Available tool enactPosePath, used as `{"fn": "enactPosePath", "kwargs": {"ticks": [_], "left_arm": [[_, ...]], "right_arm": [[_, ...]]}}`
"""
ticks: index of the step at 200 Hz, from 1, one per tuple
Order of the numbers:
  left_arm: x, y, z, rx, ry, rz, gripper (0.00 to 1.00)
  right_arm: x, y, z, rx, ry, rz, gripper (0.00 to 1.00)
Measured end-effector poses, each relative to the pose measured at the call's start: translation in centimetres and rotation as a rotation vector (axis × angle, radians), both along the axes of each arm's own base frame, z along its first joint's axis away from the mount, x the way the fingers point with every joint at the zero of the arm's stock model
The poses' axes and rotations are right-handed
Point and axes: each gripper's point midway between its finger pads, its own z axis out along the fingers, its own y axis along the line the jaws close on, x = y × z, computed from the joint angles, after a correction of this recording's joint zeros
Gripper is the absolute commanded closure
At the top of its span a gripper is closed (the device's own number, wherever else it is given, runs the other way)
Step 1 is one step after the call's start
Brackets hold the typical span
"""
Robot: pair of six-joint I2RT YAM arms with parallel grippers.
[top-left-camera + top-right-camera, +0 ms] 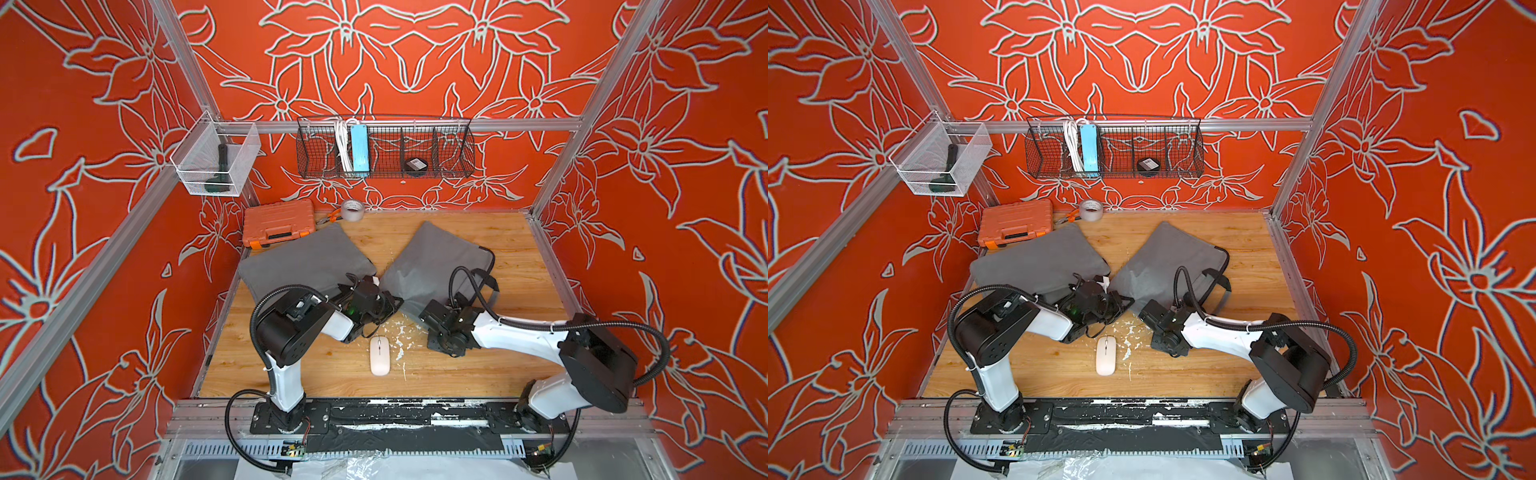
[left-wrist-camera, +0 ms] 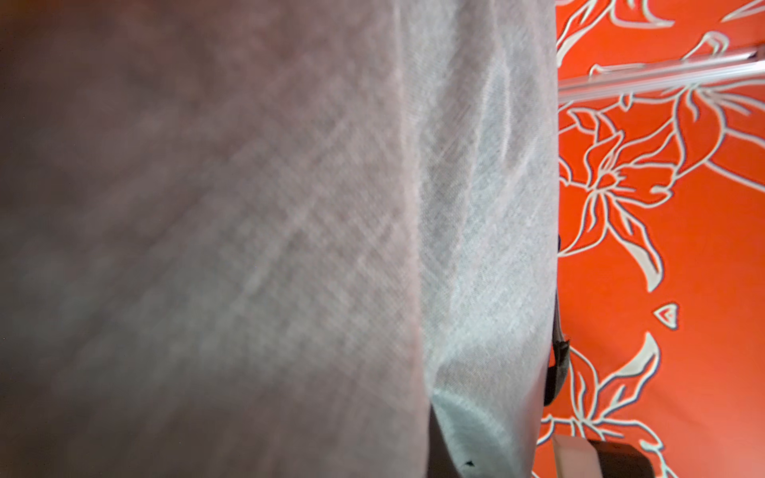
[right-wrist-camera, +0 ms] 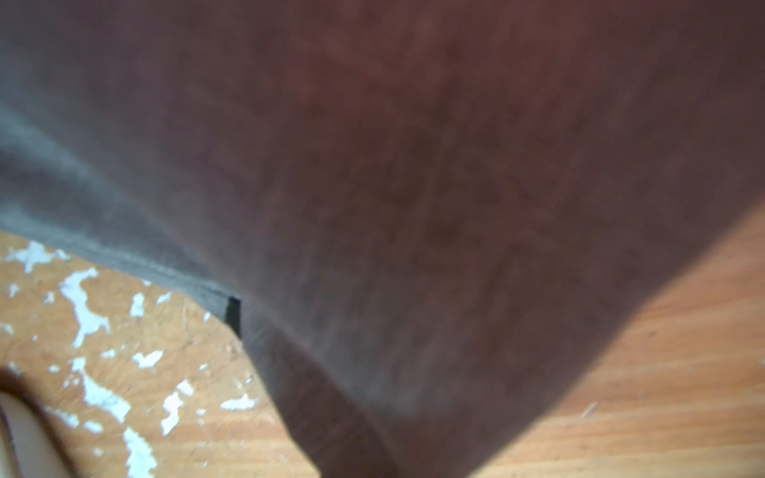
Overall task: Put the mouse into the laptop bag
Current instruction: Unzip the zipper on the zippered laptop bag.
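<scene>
Top views: mouse (image 1: pixel 379 355) lies on table (image 1: pixel 498 365), lower centre, outside laptop bag (image 1: pixel 432 257); both arms at bag's near corner; right gripper (image 1: pixel 424 311) pressed together, apparently pinching fabric; left gripper (image 1: pixel 398 300) fingers hidden, cannot tell; insertion not started.

Both top views look steeply down from high above the robot's base side, facing the back wall (image 1: pixel 415 62), and share the entire wooden table (image 1: pixel 332 374). Each wrist view sits very close against grey laptop bag (image 2: pixel 289 248) fabric; the right wrist view also includes table surface beside it.
</scene>
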Motion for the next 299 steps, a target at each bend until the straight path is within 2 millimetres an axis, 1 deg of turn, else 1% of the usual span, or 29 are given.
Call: {"fn": "enactPosePath", "kwargs": {"ticks": [8, 11, 17, 25, 29, 35, 51, 62, 75, 89, 104, 122, 131, 150, 173, 196, 214, 235, 255, 258, 263, 269, 279, 288, 293, 299], "left_arm": [[-0.8, 0.9, 0.1, 0.006, 0.000, 0.025, 1.00], [-1.1, 1.2, 0.1, 0.007, 0.002, 0.036, 0.97], [-1.6, 1.7, 0.2, 0.014, 0.003, 0.055, 0.83], [-2.0, 2.2, 0.5, 0.025, 0.000, 0.070, 0.61], [-2.1, 2.3, 0.6, 0.027, -0.001, 0.075, 0.52], [-2.2, 2.4, 0.9, 0.029, -0.005, 0.078, 0.44], [-2.2, 2.1, 2.0, 0.016, -0.027, 0.079, 0.27], [-2.1, 2.1, 2.6, 0.013, -0.038, 0.084, 0.21], [-1.9, 2.4, 2.7, 0.028, -0.046, 0.099, 0.17], [-1.6, 2.7, 2.6, 0.051, -0.041, 0.117, 0.14], [-1.4, 2.9, 2.4, 0.072, -0.029, 0.127, 0.14], [-0.9, 2.9, 1.8, 0.094, -0.010, 0.130, 0.19], [-0.5, 2.8, 1.2, 0.101, 0.005, 0.129, 0.23], [0.4, 2.7, 0.8, 0.089, 0.013, 0.126, 0.34], [0.9, 2.7, 0.3, 0.074, 0.024, 0.119, 0.54], [0.6, 2.3, -0.3, 0.073, 0.034, 0.084, 0.79], [0.3, 1.7, -0.1, 0.048, 0.039, 0.054, 0.92], [0.2, 1.3, 0.1, 0.033, 0.036, 0.038, 1.00], [0.1, 1.2, 0.2, 0.028, 0.037, 0.032, 1.00], [0.1, 1.2, 0.2, 0.028, 0.037, 0.032, 0.97], [0.1, 1.2, 0.2, 0.028, 0.038, 0.031, 0.88], [0.1, 1.2, 0.2, 0.027, 0.038, 0.032, 0.71], [0.0, 1.3, 0.2, 0.029, 0.040, 0.033, 0.51], [-0.2, 1.5, 0.1, 0.031, 0.044, 0.038, 0.36], [-0.3, 1.5, 0.1, 0.029, 0.048, 0.041, 0.30], [-0.4, 1.5, 0.6, 0.018, 0.035, 0.045, 0.23]], "right_arm": [[0.0, 0.1, 0.1, -0.001, 0.003, -0.004, 1.00], [0.0, 0.1, 0.2, -0.001, 0.004, -0.006, 1.00], [0.2, 0.2, 0.3, 0.002, 0.002, -0.012, 1.00], [0.5, 0.1, 0.5, 0.006, -0.003, -0.027, 1.00], [0.7, 0.1, 0.5, 0.009, -0.005, -0.034, 1.00], [1.0, -0.2, 0.5, 0.008, -0.009, -0.051, 1.00], [1.7, -1.2, 0.5, -0.002, -0.012, -0.102, 1.00], [2.2, -2.0, 0.5, -0.009, -0.016, -0.141, 1.00], [2.8, -3.1, 0.4, -0.012, -0.020, -0.187, 1.00], [3.0, -4.4, 0.2, -0.019, -0.020, -0.230, 1.00], [3.0, -5.3, 0.2, -0.020, -0.019, -0.265, 1.00], [3.1, -5.8, 0.5, -0.017, -0.021, -0.304, 1.00], [2.9, -6.1, 0.6, -0.022, -0.019, -0.328, 1.00], [2.7, -6.6, 1.0, -0.022, -0.026, -0.388, 1.00], [2.0, -8.0, 1.3, -0.032, -0.005, -0.492, 1.00], [1.2, -9.6, 1.2, -0.047, 0.018, -0.588, 1.00], [0.9, -10.4, 1.2, -0.051, 0.027, -0.634, 1.00], [1.0, -10.7, 1.3, -0.035, 0.035, -0.663, 1.00], [1.1, -10.7, 1.5, -0.022, 0.035, -0.669, 1.00], [1.1, -10.7, 1.6, -0.020, 0.035, -0.669, 1.00], [1.1, -10.7, 1.6, -0.016, 0.034, -0.669, 1.00], [1.1, -10.7, 1.7, -0.012, 0.032, -0.669, 1.00], [1.2, -10.6, 1.8, -0.006, 0.027, -0.667, 1.00], [1.3, -10.6, 1.9, -0.004, 0.025, -0.665, 1.00], [1.3, -10.7, 1.9, -0.006, 0.026, -0.665, 1.00], [1.2, -10.7, 1.9, -0.007, 0.026, -0.661, 1.00]]}}
